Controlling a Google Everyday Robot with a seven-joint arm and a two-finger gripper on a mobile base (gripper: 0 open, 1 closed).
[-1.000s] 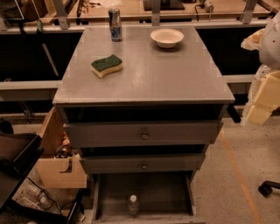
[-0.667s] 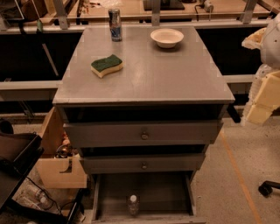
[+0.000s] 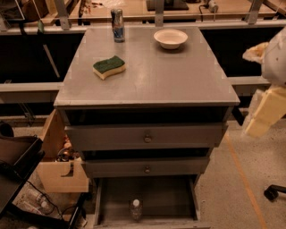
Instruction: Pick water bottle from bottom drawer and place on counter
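The water bottle, clear with a white cap, stands upright near the front of the open bottom drawer. The grey counter is the top of the cabinet above it. My gripper, a pale yellowish block under a white arm, hangs at the right edge of the view. It is beside the cabinet above counter height, well above and to the right of the bottle, and holds nothing that I can see.
On the counter are a blue-silver can at the back left, a white bowl at the back right and a green-and-yellow sponge. Two knobbed drawers stand slightly open. A cardboard box sits left of the cabinet. A tan workbench stands behind.
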